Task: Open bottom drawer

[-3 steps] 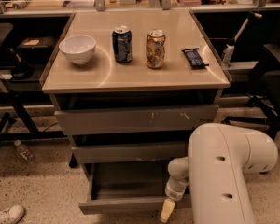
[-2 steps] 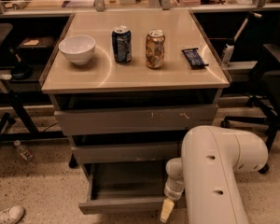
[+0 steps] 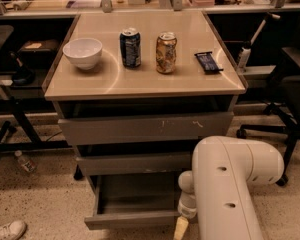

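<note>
A: Where is the bottom drawer (image 3: 132, 218) from the gripper (image 3: 182, 227)?
B: Just left of it. The gripper hangs low at the front panel's right end, under the white arm (image 3: 230, 184). Whether the jaws are open or closed, I cannot tell.
A: The panel's long axis?
B: Left to right. The drawer stands out toward the camera, so any further pull should run that way.

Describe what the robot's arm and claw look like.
The arm is a bulky, smooth white casing with rounded ends and a few small dark oval holes. A narrower white wrist leads down to the claw, of which only a pale yellowish tip shows, at the lower right by the bottom drawer front.
</note>
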{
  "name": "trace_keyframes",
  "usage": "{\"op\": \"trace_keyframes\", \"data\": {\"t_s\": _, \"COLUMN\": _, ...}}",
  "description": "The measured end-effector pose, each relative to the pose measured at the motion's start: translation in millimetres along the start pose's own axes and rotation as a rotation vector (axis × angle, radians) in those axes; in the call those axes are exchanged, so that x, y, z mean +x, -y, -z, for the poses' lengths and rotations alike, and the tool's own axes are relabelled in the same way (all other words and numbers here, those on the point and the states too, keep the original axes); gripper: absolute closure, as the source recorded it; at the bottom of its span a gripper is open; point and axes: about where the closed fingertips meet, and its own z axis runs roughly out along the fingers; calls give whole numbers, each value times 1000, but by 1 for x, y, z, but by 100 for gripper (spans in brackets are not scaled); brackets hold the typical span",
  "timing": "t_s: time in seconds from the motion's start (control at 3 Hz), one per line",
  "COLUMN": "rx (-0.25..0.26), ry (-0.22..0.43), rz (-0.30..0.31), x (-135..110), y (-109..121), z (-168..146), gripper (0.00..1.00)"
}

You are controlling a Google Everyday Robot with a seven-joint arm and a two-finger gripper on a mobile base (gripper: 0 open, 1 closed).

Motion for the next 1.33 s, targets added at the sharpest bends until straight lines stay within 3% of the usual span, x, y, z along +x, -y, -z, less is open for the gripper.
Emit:
{"op": "trace_keyframes", "data": {"t_s": 0.67, "rx": -92, "ry": -5, "rz": -84, "x": 27, "y": -38, "z": 3, "gripper": 0}}
{"op": "trace_keyframes", "data": {"t_s": 1.0, "rx": -92, "ry": -14, "rz": -80, "x": 28, "y": -38, "z": 1, "gripper": 0}}
{"op": "trace_keyframes", "data": {"t_s": 1.33, "rx": -124, "ry": -49, "rz": -88, "x": 39, "y": -49, "z": -9, "gripper": 0}}
